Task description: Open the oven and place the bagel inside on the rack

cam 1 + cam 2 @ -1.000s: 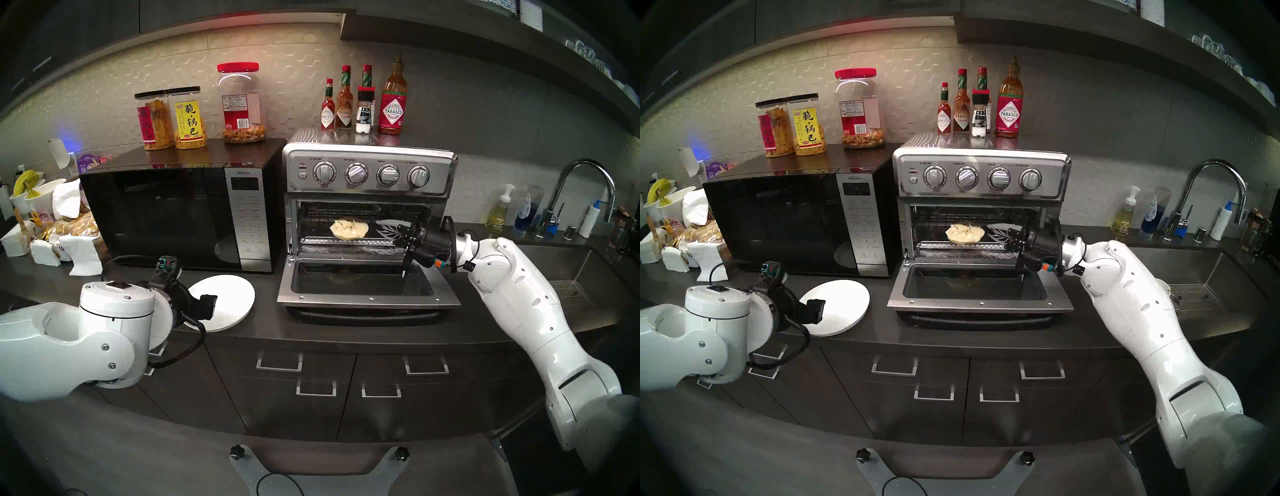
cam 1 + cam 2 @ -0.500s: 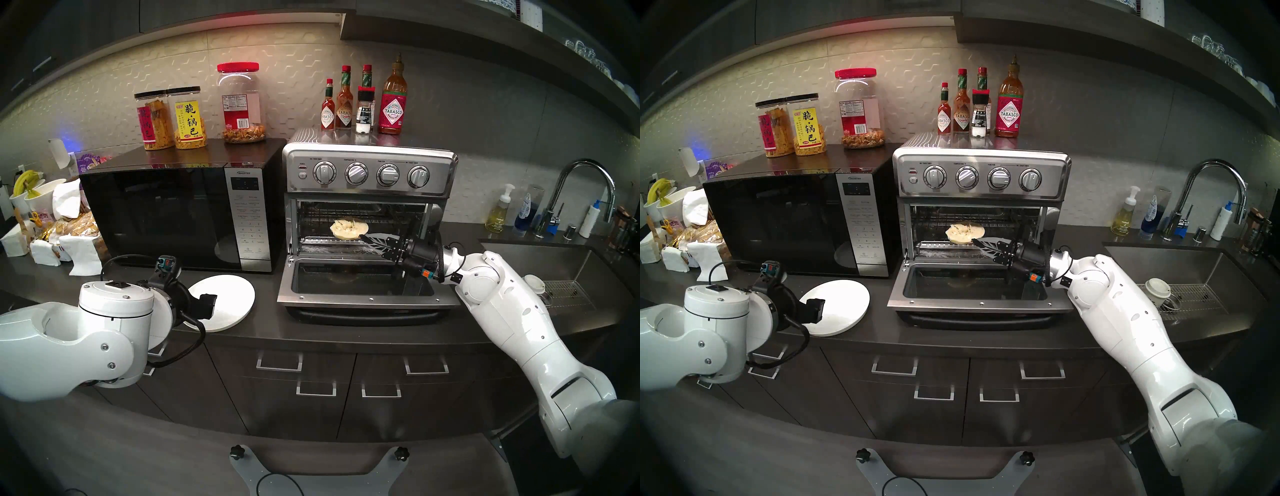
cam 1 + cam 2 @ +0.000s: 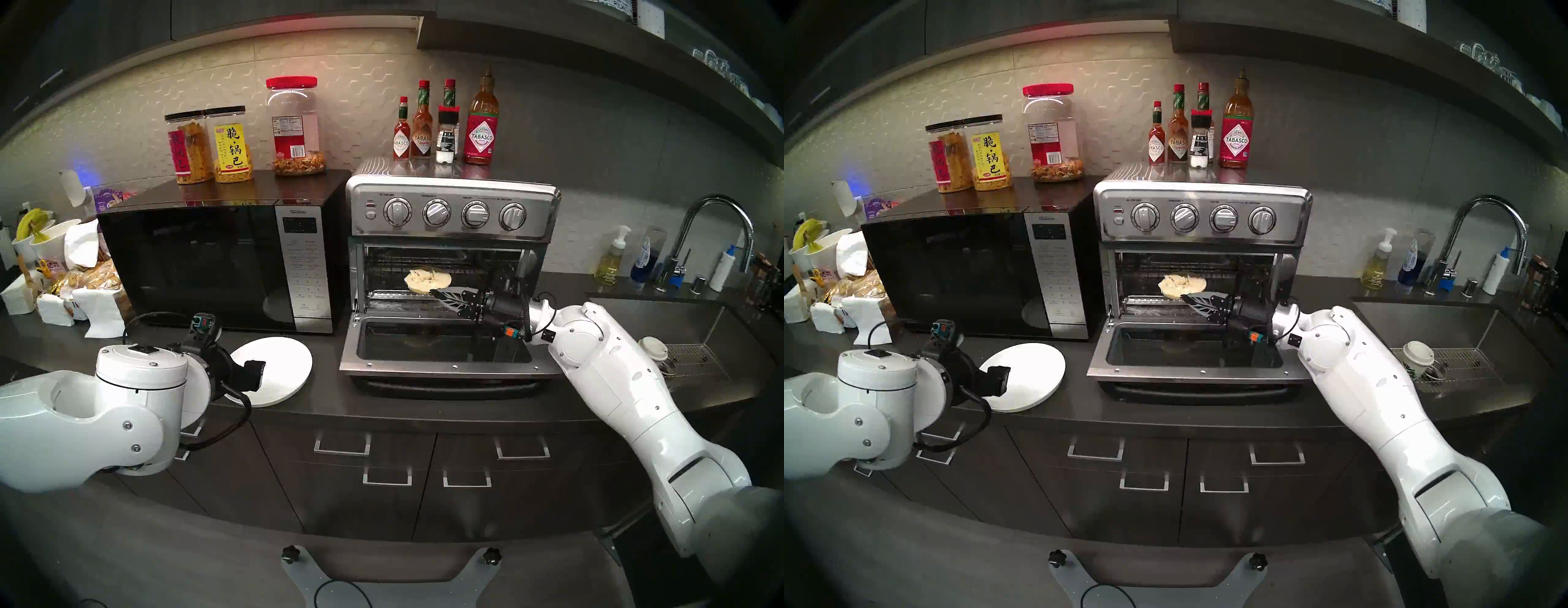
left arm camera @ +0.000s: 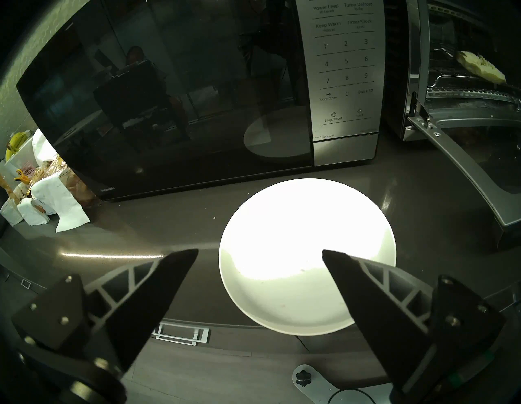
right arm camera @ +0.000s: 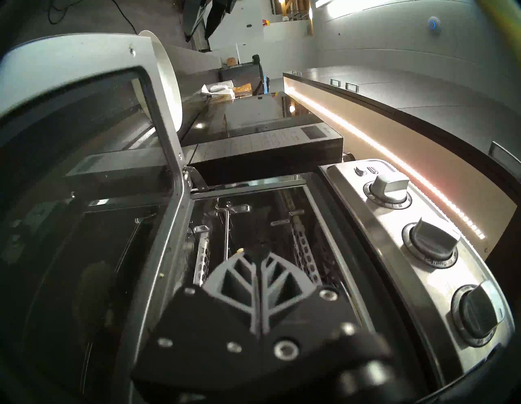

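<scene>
1. Standing on a dark countertop, the oven has its glass door dropped flat toward the near side.
2. The bagel lies on the rack inside the cavity, left of centre.
3. The right gripper reaches in from the right, fingers pressed together and holding nothing, its tip just beside the bagel.
4. The left gripper hovers over a white plate at the near left, fingers wide apart.
5. A black microwave stands left of the oven.
6. Sauce bottles stand on the oven top; a sink with a faucet is at far right.
</scene>
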`<action>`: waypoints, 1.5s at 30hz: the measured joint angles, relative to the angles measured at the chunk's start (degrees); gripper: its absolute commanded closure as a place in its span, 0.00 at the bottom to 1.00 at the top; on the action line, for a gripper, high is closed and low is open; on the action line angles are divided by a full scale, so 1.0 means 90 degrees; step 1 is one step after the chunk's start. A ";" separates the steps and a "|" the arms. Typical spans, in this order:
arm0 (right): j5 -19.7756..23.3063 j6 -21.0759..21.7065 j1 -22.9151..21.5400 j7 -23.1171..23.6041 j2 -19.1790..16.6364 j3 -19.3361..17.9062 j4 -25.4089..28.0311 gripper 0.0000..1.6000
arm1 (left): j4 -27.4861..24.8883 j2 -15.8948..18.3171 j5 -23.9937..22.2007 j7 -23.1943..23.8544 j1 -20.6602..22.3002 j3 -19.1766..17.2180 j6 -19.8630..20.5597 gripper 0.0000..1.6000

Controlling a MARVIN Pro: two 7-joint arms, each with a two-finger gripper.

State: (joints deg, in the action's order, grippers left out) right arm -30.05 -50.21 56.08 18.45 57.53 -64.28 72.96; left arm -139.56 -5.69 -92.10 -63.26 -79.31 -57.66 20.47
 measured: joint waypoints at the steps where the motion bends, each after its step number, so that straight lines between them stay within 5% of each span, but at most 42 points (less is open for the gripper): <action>1: -0.0002 0.0005 -0.0012 0.0029 0.0009 0.0003 -0.0004 1.00 | 0.0000 0.0000 0.0001 0.0003 -0.0018 -0.0019 0.0002 0.00; 45: -0.1211 -0.0076 -0.0684 0.0196 0.0666 -0.0006 -0.0846 1.00 | 0.0000 0.0001 0.0031 0.0118 -0.0729 -0.0749 0.0079 0.00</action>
State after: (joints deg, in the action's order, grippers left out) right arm -40.95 -50.90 49.92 20.22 63.52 -64.34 65.35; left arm -139.56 -5.69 -91.82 -62.20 -85.87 -64.40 21.18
